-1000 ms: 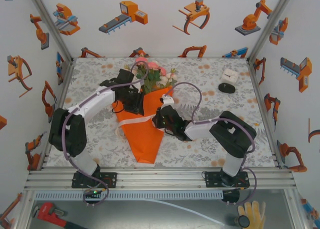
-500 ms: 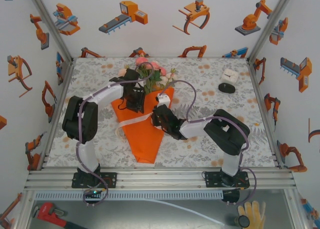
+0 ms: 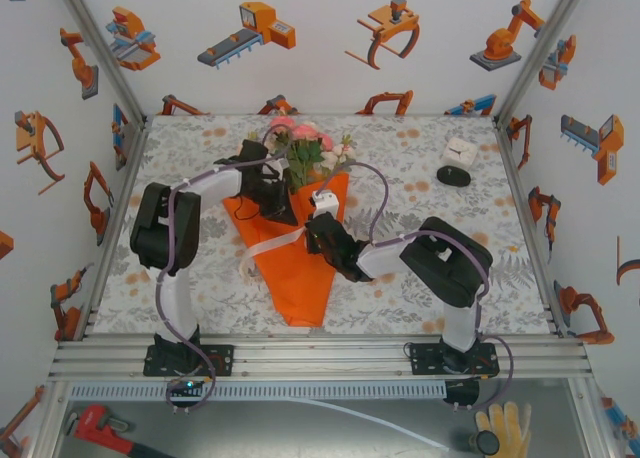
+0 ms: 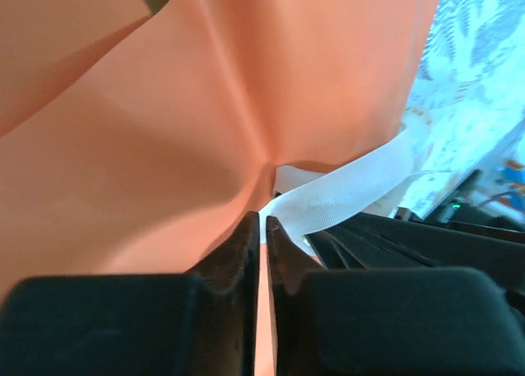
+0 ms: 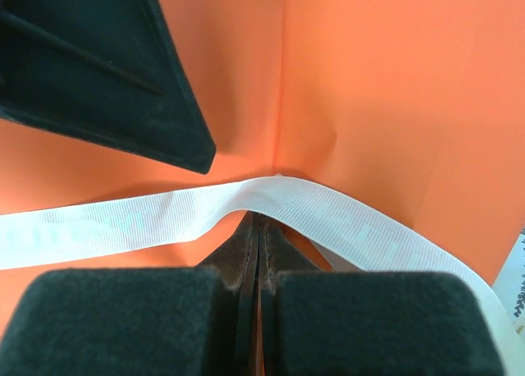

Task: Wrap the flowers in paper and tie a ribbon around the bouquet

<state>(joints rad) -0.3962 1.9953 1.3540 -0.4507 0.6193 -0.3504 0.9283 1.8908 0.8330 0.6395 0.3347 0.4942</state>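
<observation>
1. Left gripper [image 4: 264,222] almost closed, ribbon [image 4: 353,187] near its tips, orange paper [image 4: 123,171] just beyond.
2. Right gripper [image 5: 258,220] clamped on the ribbon's other run, likely for tension around the bouquet [image 3: 300,268] waist.
3. Flowers [image 3: 305,143] beyond both grippers.

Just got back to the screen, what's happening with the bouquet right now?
The bouquet lies wrapped on the table, flowers at the far end, the ribbon across its waist. The left hand is almost closed near the ribbon, just above the orange paper. The right hand is shut at the ribbon; whether it grips it is unclear.
</observation>
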